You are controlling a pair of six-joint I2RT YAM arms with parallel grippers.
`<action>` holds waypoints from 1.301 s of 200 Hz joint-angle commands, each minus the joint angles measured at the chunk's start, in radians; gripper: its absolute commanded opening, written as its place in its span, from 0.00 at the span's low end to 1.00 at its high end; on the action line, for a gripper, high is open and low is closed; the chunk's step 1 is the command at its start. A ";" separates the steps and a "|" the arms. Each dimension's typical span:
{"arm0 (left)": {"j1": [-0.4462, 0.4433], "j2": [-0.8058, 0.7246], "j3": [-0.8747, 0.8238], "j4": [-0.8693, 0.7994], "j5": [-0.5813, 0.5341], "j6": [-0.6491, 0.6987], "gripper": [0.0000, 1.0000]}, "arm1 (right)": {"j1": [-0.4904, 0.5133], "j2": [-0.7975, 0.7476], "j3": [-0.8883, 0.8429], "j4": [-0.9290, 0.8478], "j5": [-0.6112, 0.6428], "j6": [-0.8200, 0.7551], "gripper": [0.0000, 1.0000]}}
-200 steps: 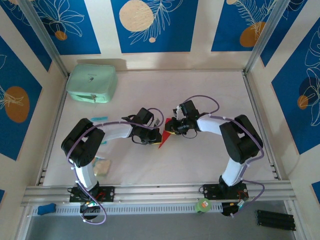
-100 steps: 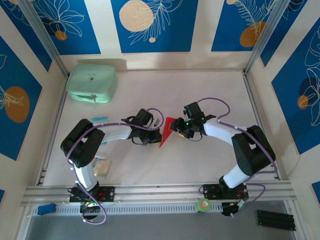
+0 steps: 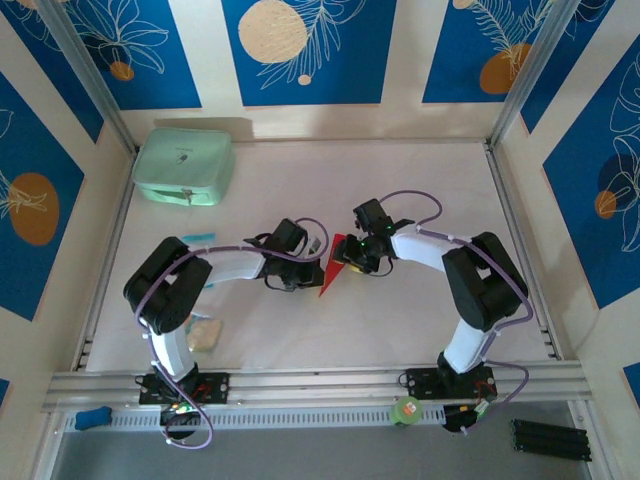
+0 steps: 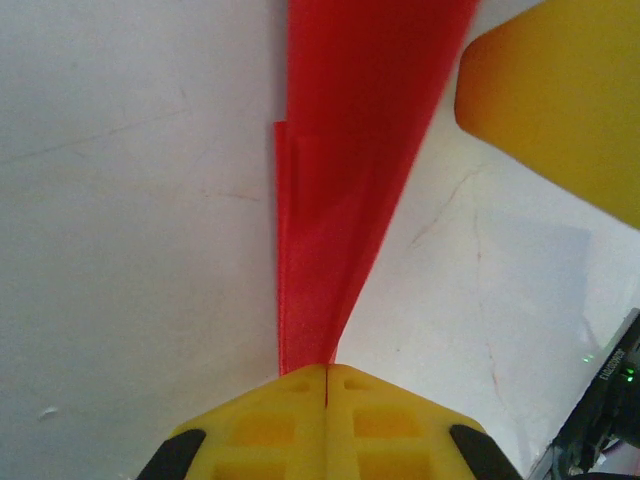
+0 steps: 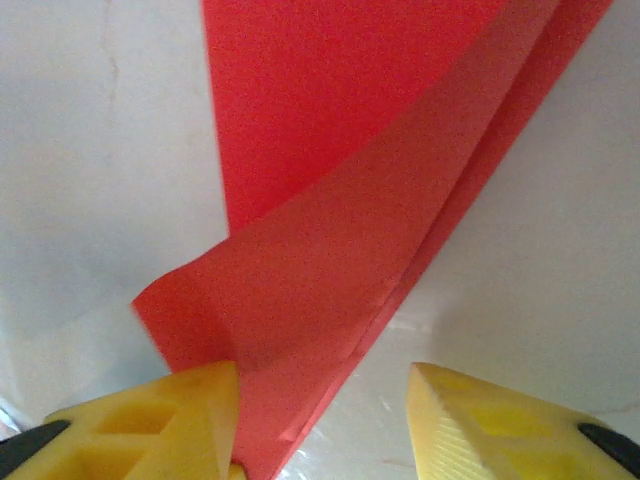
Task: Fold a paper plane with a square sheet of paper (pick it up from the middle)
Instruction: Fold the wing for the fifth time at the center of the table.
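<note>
Far left on the table (image 3: 420, 320) sits a mint-green case (image 3: 184, 168), well apart from the arms. Mid-table, the left gripper (image 4: 327, 378) has its yellow fingers pressed together, pinching the narrow pointed end of the paper plane (image 3: 329, 268). The red creased dart lies between the two grippers and widens toward the far side. On its right, the right gripper (image 5: 322, 378) stands spread, straddling the wide end. A raised flap touches one of its fingers.
</note>
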 commanded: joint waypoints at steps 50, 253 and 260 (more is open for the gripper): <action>-0.009 0.037 0.011 -0.023 0.023 -0.005 0.03 | 0.013 0.068 0.032 -0.066 0.010 -0.027 0.37; -0.022 -0.004 -0.010 0.005 0.107 -0.047 0.21 | 0.029 0.162 0.052 -0.105 0.051 -0.019 0.29; -0.023 0.000 -0.008 0.008 0.108 -0.049 0.21 | 0.030 0.161 0.050 -0.102 0.048 -0.018 0.29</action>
